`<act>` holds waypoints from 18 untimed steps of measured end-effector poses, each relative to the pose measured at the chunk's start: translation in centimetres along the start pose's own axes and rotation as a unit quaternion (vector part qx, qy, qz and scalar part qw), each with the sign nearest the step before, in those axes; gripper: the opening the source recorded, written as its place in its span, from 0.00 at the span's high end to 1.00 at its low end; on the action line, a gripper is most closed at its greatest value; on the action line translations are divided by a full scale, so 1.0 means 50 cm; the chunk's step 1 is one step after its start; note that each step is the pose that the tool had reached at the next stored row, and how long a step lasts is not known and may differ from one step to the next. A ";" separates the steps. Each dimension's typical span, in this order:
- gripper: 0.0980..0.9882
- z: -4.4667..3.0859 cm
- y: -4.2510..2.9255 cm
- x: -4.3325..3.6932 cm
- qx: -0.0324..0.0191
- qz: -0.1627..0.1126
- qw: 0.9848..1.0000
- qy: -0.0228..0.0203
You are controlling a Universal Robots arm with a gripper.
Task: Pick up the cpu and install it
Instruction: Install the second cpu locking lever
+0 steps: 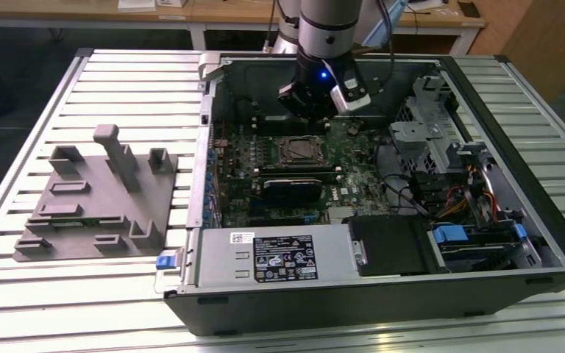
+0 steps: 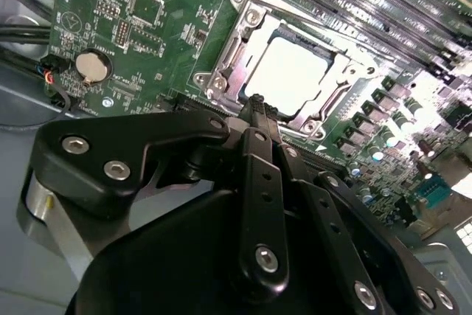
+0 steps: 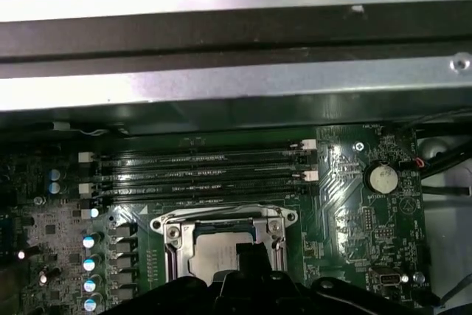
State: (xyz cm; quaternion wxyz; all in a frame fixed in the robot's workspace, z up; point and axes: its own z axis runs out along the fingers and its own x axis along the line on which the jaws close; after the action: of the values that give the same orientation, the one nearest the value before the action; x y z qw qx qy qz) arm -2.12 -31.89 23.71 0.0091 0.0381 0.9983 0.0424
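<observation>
The cpu [image 2: 291,75], a small square chip with a pale silver face, lies flat inside the metal socket frame [image 2: 221,71] on the green motherboard [image 1: 356,184]. It also shows in the exterior view as the cpu [image 1: 299,151] and in the first wrist view as the cpu [image 3: 210,260]. My gripper [image 2: 256,102] hangs just above the socket's edge, black fingers pressed together with nothing between them. Seen from outside, the gripper [image 1: 312,110] is inside the open computer case, over the board's far part, slightly behind the socket.
The open computer case [image 1: 518,243] lies on a slatted metal table. A black expansion card [image 1: 293,187] sits in front of the socket, memory slots [image 3: 199,167] and a coin battery [image 3: 382,177] beside it. A grey tray with upright blocks [image 1: 96,206] stands at the exterior view's left.
</observation>
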 end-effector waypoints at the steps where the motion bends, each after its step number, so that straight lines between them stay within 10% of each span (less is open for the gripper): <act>1: 0.99 0.001 -0.001 0.000 0.000 0.000 1.000 0.000; 18: 0.99 -0.016 -0.026 -0.002 0.001 0.000 1.000 0.000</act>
State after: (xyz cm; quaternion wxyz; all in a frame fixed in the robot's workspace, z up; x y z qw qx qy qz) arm -2.12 -33.24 24.38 0.0086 0.0382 0.9984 0.0411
